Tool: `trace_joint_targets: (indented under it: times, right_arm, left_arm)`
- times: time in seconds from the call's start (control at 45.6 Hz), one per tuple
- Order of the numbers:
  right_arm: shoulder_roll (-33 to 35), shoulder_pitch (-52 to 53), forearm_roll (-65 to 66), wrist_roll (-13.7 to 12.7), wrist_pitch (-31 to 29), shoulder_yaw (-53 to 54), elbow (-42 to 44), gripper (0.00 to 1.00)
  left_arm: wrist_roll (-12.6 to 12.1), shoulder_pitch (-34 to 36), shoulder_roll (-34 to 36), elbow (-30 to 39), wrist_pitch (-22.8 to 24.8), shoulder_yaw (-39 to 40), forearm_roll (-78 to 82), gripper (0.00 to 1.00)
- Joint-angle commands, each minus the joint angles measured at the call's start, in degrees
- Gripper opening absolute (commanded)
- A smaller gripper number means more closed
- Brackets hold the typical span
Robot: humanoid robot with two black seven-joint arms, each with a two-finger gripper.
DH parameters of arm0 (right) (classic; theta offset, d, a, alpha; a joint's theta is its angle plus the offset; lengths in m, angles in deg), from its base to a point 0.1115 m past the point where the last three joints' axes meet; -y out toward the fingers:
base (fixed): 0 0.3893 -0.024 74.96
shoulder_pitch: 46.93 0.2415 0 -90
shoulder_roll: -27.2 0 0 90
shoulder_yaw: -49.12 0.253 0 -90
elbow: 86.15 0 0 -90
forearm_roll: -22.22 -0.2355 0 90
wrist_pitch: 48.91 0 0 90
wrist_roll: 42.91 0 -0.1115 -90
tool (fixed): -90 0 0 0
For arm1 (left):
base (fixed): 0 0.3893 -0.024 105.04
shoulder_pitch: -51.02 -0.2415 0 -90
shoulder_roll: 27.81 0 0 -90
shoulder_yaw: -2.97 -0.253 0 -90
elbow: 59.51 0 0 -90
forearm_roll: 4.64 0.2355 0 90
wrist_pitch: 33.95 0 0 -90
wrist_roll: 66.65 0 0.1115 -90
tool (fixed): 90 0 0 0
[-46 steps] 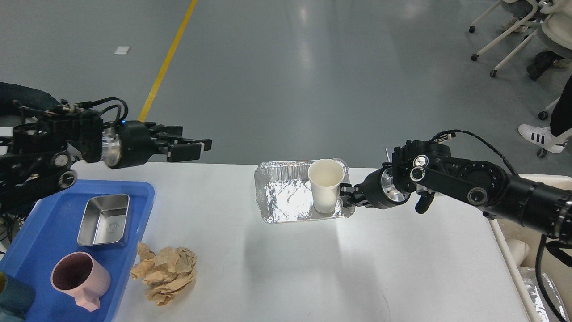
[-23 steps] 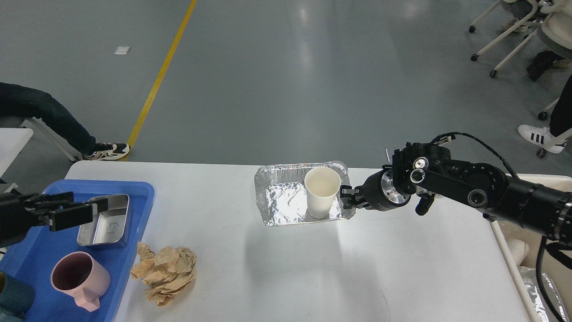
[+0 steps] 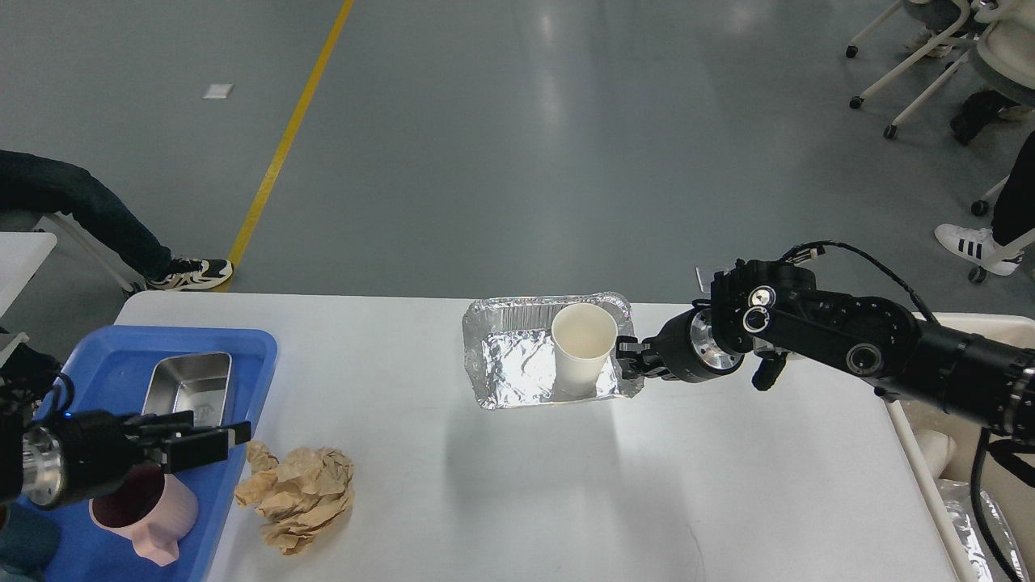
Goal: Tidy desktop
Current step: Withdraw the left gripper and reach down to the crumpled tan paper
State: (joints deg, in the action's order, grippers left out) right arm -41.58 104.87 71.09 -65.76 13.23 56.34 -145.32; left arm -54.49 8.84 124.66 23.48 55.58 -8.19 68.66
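Observation:
The white desktop (image 3: pixel 517 485) fills the lower view. My right gripper (image 3: pixel 627 365) is shut on the right rim of a silver foil tray (image 3: pixel 517 364) and holds it a little above the desktop, where it casts a shadow. A white paper cup (image 3: pixel 582 347) stands upright in the tray's right end. A crumpled ball of brown paper (image 3: pixel 299 493) lies on the desktop at front left. My left gripper (image 3: pixel 222 435) hangs low over the right edge of the blue tray (image 3: pixel 105 372), just left of the paper. Its fingers are apart and hold nothing.
The blue tray holds a steel box (image 3: pixel 190 388) and a pink mug (image 3: pixel 154 517), partly hidden by my left arm. A cream bin (image 3: pixel 918 453) stands past the desktop's right edge. People's legs and chairs are on the floor beyond.
My left arm has dropped from high at the back left to low over the blue tray's front, near the brown paper. The right gripper and foil tray have barely shifted.

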Motion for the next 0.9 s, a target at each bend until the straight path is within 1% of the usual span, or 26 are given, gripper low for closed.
trace_joint_targets:
  times: [0.0, 0.351, 0.461, 0.571, 0.658, 0.702, 0.746, 0.812, 0.834, 0.856, 0.878]
  right_arm:
    - [0.32, -0.01, 0.0, 0.0, 0.0, -0.01, -0.15, 0.0]
    - [0.14, -0.19, 0.0, 0.0, 0.09, 0.07, -0.15, 0.0]
    - [0.23, -0.19, 0.0, 0.0, 0.17, 0.07, -0.15, 0.0]
    - [0.23, -0.28, 0.0, 0.0, 0.26, 0.16, -0.15, 0.0]
    - [0.14, -0.36, 0.0, 0.0, 0.26, 0.34, -0.15, 0.0]
    - [0.14, -0.36, 0.0, 0.0, 0.26, 0.34, -0.07, 0.0]
    - [0.14, -0.36, 0.0, 0.0, 0.35, 0.34, -0.06, 0.0]
    - [0.14, -0.45, 0.0, 0.0, 0.35, 0.34, -0.06, 0.0]
    - [0.14, -0.45, 0.0, 0.0, 0.35, 0.34, -0.06, 0.0]
    - [0.14, -0.45, 0.0, 0.0, 0.35, 0.34, 0.02, 0.0]
    - [0.14, -0.45, 0.0, 0.0, 0.35, 0.34, 0.02, 0.0]
  left_arm:
    - [0.05, -1.59, -5.59, -5.37, 0.12, -0.09, 0.43, 0.97]
    - [0.05, -2.38, -13.77, -6.7, 0.12, -2.2, 2.02, 0.97]
    - [0.14, -2.29, -14.21, -7.66, 0.12, -4.13, 3.95, 0.97]
    - [0.49, -2.47, -14.21, -8.02, 0.04, -4.22, 7.29, 0.96]
    - [0.49, -2.82, -14.39, -8.02, 0.04, -4.22, 9.13, 0.92]
    - [0.49, -3.43, -14.56, -8.02, 0.04, -4.22, 9.31, 0.86]
    - [0.58, -3.7, -15.0, -8.02, 0.04, -4.22, 9.31, 0.77]
    - [0.49, -3.7, -15.53, -8.02, 0.04, -4.22, 9.49, 0.67]
    - [0.4, -3.7, -15.53, -8.02, 0.04, -4.22, 9.49, 0.6]
    - [0.32, -3.7, -15.53, -8.02, 0.12, -4.31, 9.49, 0.4]
    - [0.32, -3.7, -15.53, -8.02, 0.12, -4.31, 9.49, 0.27]
